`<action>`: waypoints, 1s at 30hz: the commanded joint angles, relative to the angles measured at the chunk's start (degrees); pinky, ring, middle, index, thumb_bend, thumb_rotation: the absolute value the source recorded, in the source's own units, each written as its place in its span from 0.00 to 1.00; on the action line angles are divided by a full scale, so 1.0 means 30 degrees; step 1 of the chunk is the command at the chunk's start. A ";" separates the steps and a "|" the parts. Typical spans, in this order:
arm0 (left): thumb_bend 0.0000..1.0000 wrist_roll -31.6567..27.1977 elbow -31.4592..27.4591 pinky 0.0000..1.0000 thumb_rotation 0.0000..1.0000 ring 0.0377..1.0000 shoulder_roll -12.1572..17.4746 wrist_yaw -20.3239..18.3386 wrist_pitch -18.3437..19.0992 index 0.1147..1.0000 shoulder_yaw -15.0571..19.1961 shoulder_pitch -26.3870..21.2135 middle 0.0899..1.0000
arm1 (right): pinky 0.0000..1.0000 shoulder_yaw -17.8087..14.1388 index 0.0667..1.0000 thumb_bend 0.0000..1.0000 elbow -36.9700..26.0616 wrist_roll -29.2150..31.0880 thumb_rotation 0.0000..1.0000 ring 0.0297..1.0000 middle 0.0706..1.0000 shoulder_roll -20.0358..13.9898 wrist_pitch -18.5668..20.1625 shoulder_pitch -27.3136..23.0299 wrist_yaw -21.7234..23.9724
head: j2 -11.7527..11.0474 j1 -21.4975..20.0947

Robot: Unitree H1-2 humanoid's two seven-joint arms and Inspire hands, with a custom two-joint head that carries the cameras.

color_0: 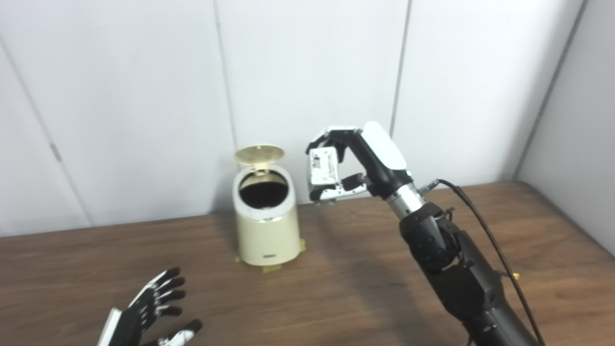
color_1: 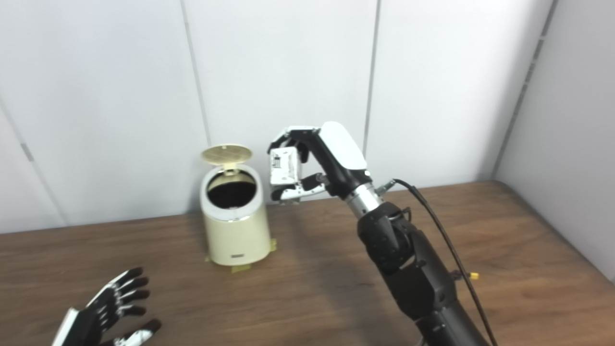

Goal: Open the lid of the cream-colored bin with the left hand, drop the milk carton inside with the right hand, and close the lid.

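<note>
The cream-colored bin [color_0: 267, 230] stands on the wooden table near the back wall, its round lid [color_0: 259, 154] tipped up and open, the dark inside showing. My right hand [color_0: 353, 161] is shut on the white milk carton [color_0: 323, 166] and holds it in the air to the right of the bin's opening, a little above its rim. My left hand [color_0: 151, 315] is open and empty, low over the table's front left, well apart from the bin. The same scene shows in the right eye view, with the bin [color_1: 235, 226] and the carton [color_1: 285, 165].
Yellow tape pieces [color_0: 272, 268] lie at the bin's base. A black cable [color_0: 485, 230] runs along my right arm. The wooden table [color_0: 528, 250] reaches the white wall panels at the back and a wall corner at the right.
</note>
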 commanded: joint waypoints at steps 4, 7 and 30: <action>0.67 0.0385 0.0391 0.66 0.11 0.76 -0.0829 0.0549 -0.0496 0.85 -0.0538 -0.0317 0.81 | 0.30 -0.0308 0.47 0.53 -0.0147 0.0637 0.00 0.33 0.40 0.0763 -0.0416 -0.1611 -0.0224 | 0.0019 0.0645; 0.68 0.0426 0.0453 0.64 0.14 0.76 -0.1015 0.0635 -0.0425 0.85 -0.0793 -0.0326 0.81 | 0.29 -0.0160 0.48 0.52 0.0264 0.0582 0.00 0.32 0.39 0.1169 -0.0590 -0.1854 -0.0256 | 0.0004 0.1001; 0.69 0.0586 0.0644 0.61 0.11 0.75 -0.1733 0.0946 -0.0566 0.84 -0.1481 -0.0398 0.80 | 0.27 0.0966 0.49 0.52 0.6447 -0.0662 0.00 0.31 0.39 0.2283 -0.4190 -0.4804 -0.2176 | 0.0150 0.1968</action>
